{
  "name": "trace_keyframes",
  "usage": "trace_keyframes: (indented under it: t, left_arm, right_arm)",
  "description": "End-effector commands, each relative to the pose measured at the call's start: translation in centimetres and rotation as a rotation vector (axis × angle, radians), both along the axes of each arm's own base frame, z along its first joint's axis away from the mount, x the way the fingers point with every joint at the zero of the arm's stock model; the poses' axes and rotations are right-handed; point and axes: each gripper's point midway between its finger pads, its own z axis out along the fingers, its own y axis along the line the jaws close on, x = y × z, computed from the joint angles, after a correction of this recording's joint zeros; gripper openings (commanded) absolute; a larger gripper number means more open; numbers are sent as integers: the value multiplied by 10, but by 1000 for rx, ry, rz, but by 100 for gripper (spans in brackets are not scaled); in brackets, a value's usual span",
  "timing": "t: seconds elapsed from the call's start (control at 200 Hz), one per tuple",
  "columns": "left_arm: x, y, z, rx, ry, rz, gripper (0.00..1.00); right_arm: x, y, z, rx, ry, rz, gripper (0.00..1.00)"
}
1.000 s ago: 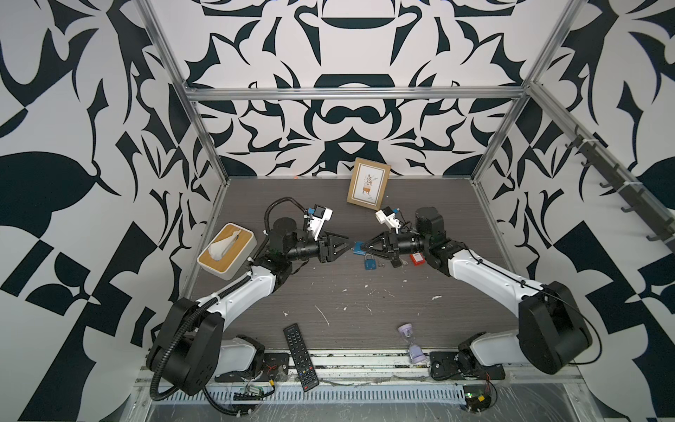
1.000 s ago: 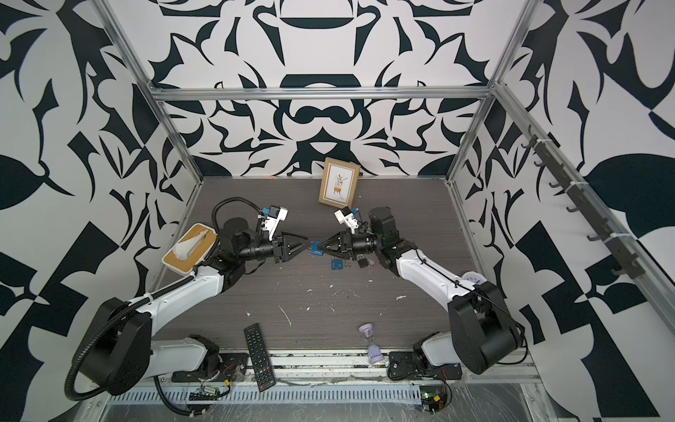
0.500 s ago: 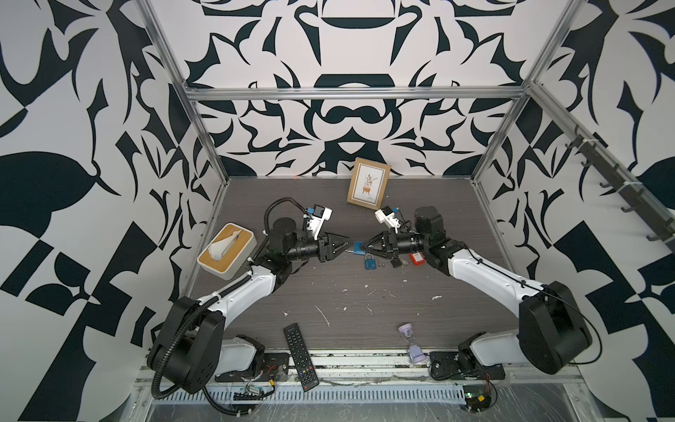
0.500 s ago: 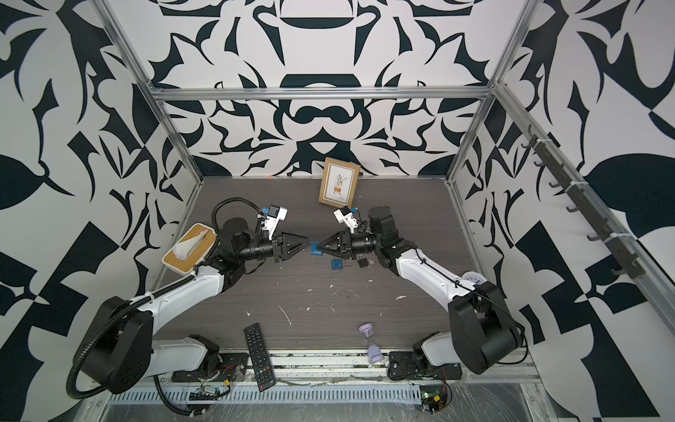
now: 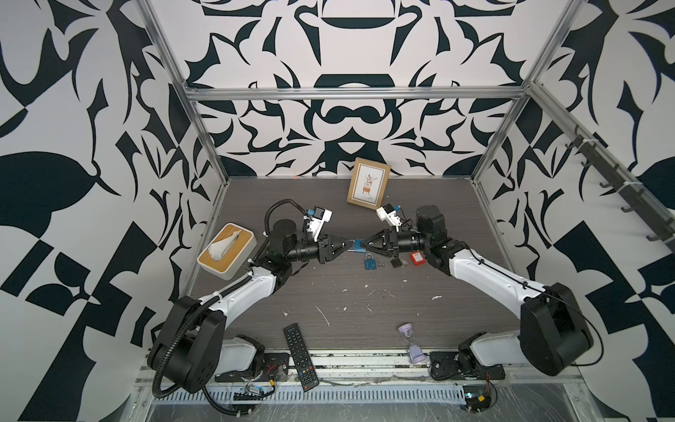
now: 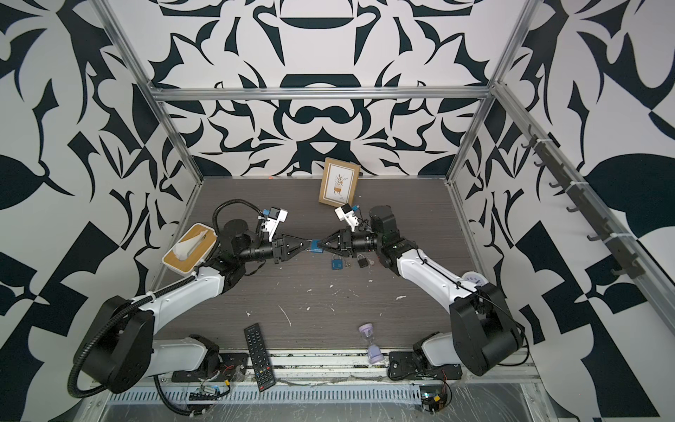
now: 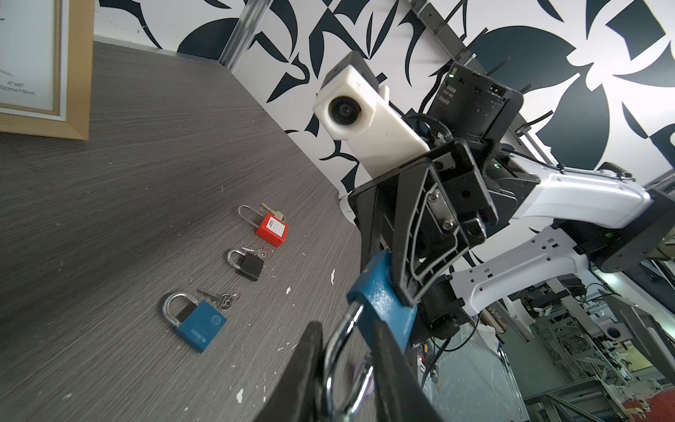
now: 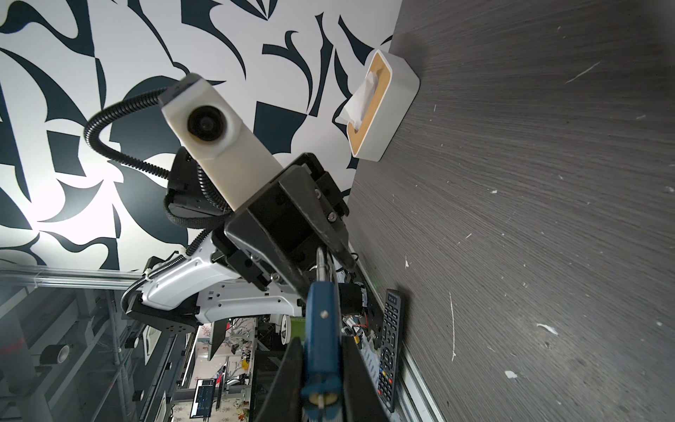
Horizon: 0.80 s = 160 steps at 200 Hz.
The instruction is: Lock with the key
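Note:
A blue padlock [image 5: 359,245] hangs above the table between my two grippers. In the right wrist view my right gripper [image 8: 321,365] is shut on its blue body [image 8: 323,329], brass keyway end toward the camera. In the left wrist view my left gripper [image 7: 347,365] has a finger on either side of its steel shackle [image 7: 338,350], still closing. A small bunch of keys [image 7: 219,297] lies on the table beside a second blue padlock [image 7: 199,325]. No key is in either gripper.
A black padlock [image 7: 250,266] and a red padlock [image 7: 272,231] lie just past the blue one, each with keys beside it. A tissue box [image 5: 227,251] stands at the left, a picture frame [image 5: 368,187] at the back, a remote [image 5: 301,356] and an hourglass [image 5: 411,341] at the front edge.
My left gripper's jaws have narrowed from about half open around the shackle of the padlock. The right gripper has kept its hold and barely moved.

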Motion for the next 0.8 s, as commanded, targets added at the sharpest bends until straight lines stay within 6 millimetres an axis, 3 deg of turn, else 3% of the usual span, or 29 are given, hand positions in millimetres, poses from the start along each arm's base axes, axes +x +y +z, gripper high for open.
trace_keyframes:
  t: [0.0,0.295,0.405,0.585,0.795]
  left_arm:
    - [-9,0,6,-18,-17,-32,26]
    - [-12,1,9,-28,-13,-43,7]
    - [-16,0,19,-68,-8,-65,0]
    - [-22,-5,41,-153,68,-146,0]
    - [-23,-6,51,-200,101,-173,0]
  right_arm:
    - [7,-5,41,59,-179,-34,0]
    - [5,-6,38,62,-217,-13,0]
    - [4,-6,31,45,-258,-5,0]
    - [3,-9,24,29,-403,-8,0]
    - [6,-10,26,41,-450,-36,0]
